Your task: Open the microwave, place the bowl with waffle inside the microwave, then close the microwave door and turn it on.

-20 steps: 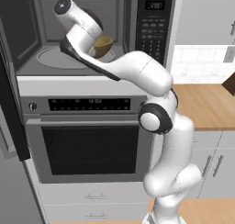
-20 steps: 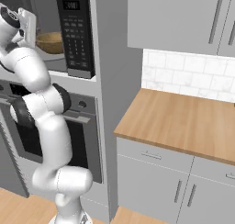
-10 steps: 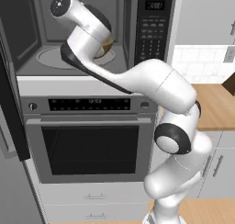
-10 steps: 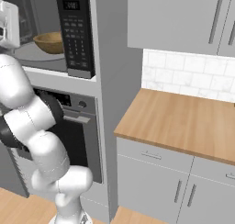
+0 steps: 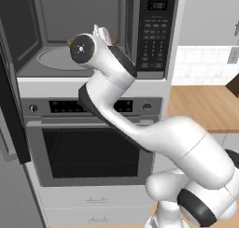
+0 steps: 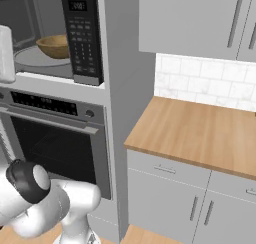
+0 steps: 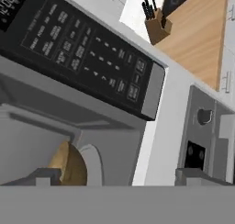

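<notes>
Now arm bent up before the microwave [image 5: 93, 35], pincer [image 7: 117, 175] wide open, empty, near the bowl with waffle [image 6: 53, 46].

The bowl with waffle [image 6: 54, 46] is carried on the round glass turntable [image 5: 58, 59], toward the right side of the microwave [image 6: 60, 35] cavity floor.

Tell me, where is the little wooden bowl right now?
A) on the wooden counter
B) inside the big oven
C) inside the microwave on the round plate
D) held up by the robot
C: in the right base view the bowl sits on the turntable inside the open microwave, above the oven, and nothing is gripping it.
</notes>
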